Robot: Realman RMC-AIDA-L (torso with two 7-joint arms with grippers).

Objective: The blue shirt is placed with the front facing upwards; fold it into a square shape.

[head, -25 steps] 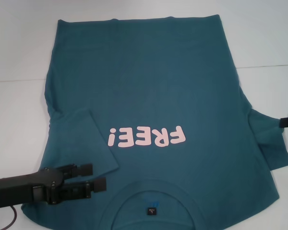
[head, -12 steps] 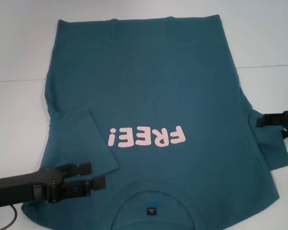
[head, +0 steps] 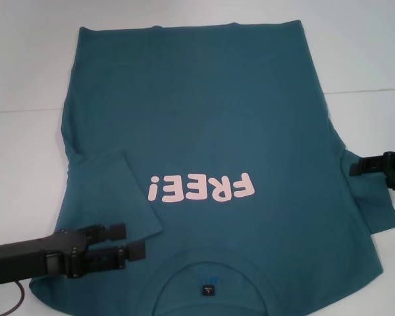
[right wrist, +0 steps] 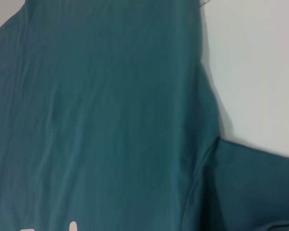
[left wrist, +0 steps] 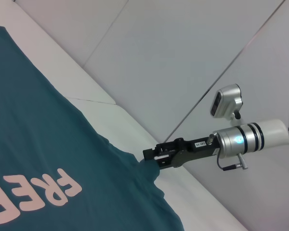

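Observation:
The blue shirt (head: 204, 112) lies flat on the white table with its front up. The pink "FREE!" lettering (head: 201, 188) is upside down to me and the collar with its black label (head: 207, 289) is nearest me. Its left sleeve (head: 115, 194) is folded inward over the front. My left gripper (head: 135, 241) hovers open over the shirt's near left shoulder, holding nothing. At the far edge of the spread right sleeve (head: 375, 201), my right gripper (head: 354, 167) sits low by the armpit. The left wrist view shows the right gripper (left wrist: 147, 156) at the sleeve's edge.
White table (head: 26, 151) surrounds the shirt on the left, right and far sides. A dark cable (head: 13, 299) hangs under my left arm at the near left corner. A seam line crosses the table (head: 368, 91) behind the shirt.
My right gripper has come in from the right edge, moving left to the right sleeve's far edge. The left gripper and the shirt have barely moved.

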